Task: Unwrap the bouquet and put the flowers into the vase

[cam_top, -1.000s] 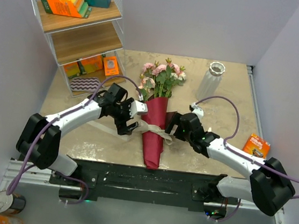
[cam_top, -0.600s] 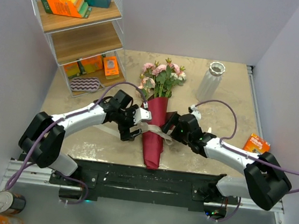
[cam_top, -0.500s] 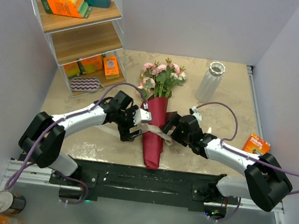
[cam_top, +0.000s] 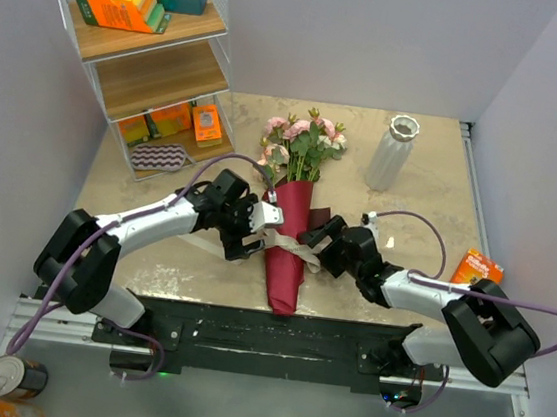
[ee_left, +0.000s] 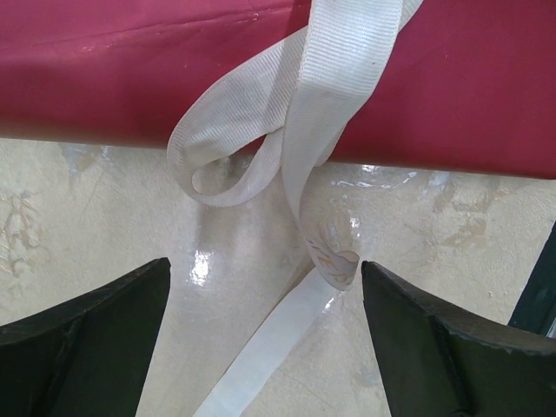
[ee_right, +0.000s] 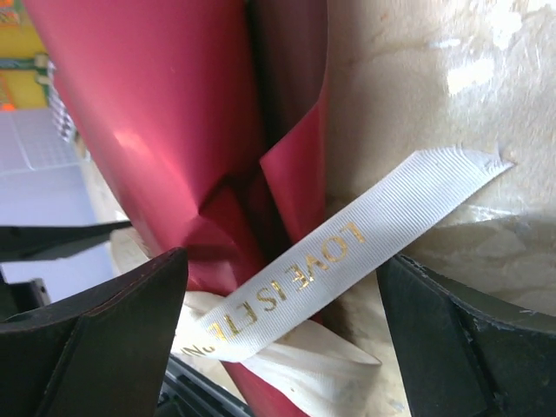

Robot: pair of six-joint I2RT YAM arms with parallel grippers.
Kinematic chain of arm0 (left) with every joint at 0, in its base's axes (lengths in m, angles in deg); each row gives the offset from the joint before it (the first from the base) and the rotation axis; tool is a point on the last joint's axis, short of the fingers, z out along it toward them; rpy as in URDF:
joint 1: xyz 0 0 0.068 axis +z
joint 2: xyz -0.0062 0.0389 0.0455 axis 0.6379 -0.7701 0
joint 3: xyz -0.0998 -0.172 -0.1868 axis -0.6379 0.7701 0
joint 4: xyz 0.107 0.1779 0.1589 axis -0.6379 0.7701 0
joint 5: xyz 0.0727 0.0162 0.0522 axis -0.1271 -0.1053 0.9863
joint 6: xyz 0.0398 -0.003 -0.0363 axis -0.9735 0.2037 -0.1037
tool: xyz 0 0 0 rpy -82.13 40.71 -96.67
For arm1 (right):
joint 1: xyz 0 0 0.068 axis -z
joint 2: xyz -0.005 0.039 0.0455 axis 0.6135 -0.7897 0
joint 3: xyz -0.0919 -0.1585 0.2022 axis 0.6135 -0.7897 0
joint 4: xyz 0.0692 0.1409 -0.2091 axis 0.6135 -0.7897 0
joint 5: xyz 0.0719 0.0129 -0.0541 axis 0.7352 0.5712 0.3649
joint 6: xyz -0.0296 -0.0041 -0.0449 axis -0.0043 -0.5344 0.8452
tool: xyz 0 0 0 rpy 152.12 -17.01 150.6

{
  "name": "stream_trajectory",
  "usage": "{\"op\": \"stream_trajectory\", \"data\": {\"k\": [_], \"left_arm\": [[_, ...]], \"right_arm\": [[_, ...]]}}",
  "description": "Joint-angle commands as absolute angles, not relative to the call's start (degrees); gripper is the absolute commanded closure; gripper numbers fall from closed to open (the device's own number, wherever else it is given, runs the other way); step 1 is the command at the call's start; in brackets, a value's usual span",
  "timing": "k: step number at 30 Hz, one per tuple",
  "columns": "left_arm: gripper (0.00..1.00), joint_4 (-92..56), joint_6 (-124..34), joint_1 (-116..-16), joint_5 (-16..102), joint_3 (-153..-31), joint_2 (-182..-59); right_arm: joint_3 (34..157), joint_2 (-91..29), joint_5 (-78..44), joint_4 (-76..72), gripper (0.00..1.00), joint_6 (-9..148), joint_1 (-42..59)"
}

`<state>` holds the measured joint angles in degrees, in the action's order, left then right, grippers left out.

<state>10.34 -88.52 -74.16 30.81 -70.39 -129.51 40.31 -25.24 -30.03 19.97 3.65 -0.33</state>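
The wrapped bouquet lies on the table between the left tool and the right tool.

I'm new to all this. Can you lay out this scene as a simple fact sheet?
Bouquet: pink and cream roses in a dark maroon paper cone, lying flat, wrapped
Ribbon: cream fabric ribbon, tied round the cone
Vase: whitish scalloped-rim vase, upright, no flowers inside
Left gripper: open, a ribbon tail lying loose between its fingers
Right gripper: open, the gold-lettered ribbon tail between its fingers
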Motion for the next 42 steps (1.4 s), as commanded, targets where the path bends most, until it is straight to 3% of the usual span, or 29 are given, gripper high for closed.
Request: {"op": "stream_trajectory", "data": {"k": [1, 4, 7, 8, 13, 14, 16, 22, 25, 26, 28, 29, 31, 36, 42], "left_arm": [[0.05, 9.0, -87.9, -74.8, 32.1, -69.7, -127.4], [0.09, 9.0, -87.9, -74.8, 32.5, -69.7, -127.1], [0.21, 9.6, -88.0, -75.1, 32.4, -70.1, -127.4], [0.25, 9.8, -88.0, -75.1, 32.4, -70.2, -127.5], [0.26, 9.6, -87.5, -75.9, 32.4, -70.4, -127.7], [0.26, 9.6, -87.4, -76.0, 32.4, -70.4, -127.7], [0.26, 9.4, -87.6, -76.1, 32.5, -70.7, -128.0], [0.26, 9.4, -87.9, -76.3, 32.5, -71.2, -128.5], [0.44, 9.8, -88.2, -76.2, 32.4, -71.5, -128.8], [0.58, 10.1, -88.2, -76.2, 32.4, -71.8, -129.0], [0.72, 10.4, -88.3, -76.2, 32.4, -72.3, -129.1], [0.87, 10.4, -87.9, -76.3, 32.4, -72.5, -129.2], [1.00, 10.1, -87.4, -76.2, 32.3, -72.9, -129.2], [1.00, 9.5, -86.6, -76.2, 32.1, -73.2, -128.9], [1.00, 9.0, -86.3, -76.1, 32.7, -72.7, -128.3]], "right_arm": [[40.0, -24.0, -33.8, 27.7, 0.08, 1.6, 1.1], [40.2, -22.8, -34.4, 27.5, 0.13, 2.7, 2.3], [39.8, -22.0, -34.9, 27.0, 0.24, 3.4, 3.1], [39.7, -21.7, -35.1, 26.9, 0.31, 3.5, 3.2], [39.5, -22.4, -34.2, 27.6, 0.55, 3.6, 3.6], [39.5, -22.4, -34.2, 27.4, 0.72, 3.7, 3.6], [39.6, -22.4, -34.5, 26.6, 0.84, 3.8, 3.7], [39.7, -24.7, -33.9, 26.9, 1.00, 4.4, 3.9], [39.7, -23.5, -34.3, 26.4, 1.00, 4.9, 4.2], [40.0, -22.5, -34.3, 25.9, 1.00, 5.1, 4.2], [41.4, -19.9, -35.7, 21.9, 1.00, 7.0, 4.2], [42.0, -16.2, -36.6, 20.0, 1.00, 7.9, 4.2], [43.5, -12.3, -39.7, 13.2, 1.00, 10.7, 4.2], [48.1, -0.2, -46.1, -0.7, 1.00, 15.9, 4.3], [48.5, 3.0, -48.2, -7.8, 1.00, 16.1, 4.5]]}}
